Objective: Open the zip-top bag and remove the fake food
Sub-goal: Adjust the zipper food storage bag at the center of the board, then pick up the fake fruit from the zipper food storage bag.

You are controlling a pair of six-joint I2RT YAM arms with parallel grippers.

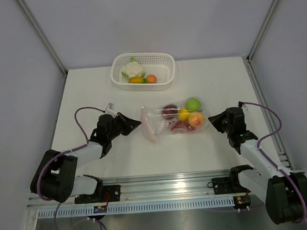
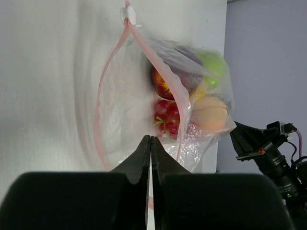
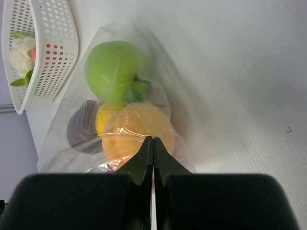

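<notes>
Top camera looks down from behind — wrist cameras face inward, both near the zip-top bag (image 1: 156,122).

The left gripper (image 2: 151,140) has its jaws pressed together, tips at the near edge of the bag (image 2: 129,129); whether they pinch plastic cannot be told. The bag lies on the white table (image 2: 43,86), its pink zip strip (image 2: 172,89) gaping in a long loop. Inside sit a green apple (image 2: 214,64), a peach (image 2: 211,114), a yellow piece (image 2: 201,91), a dark red piece (image 2: 162,84) and red grapes (image 2: 168,120). The right gripper (image 2: 236,129) is at the bag's far corner.
</notes>
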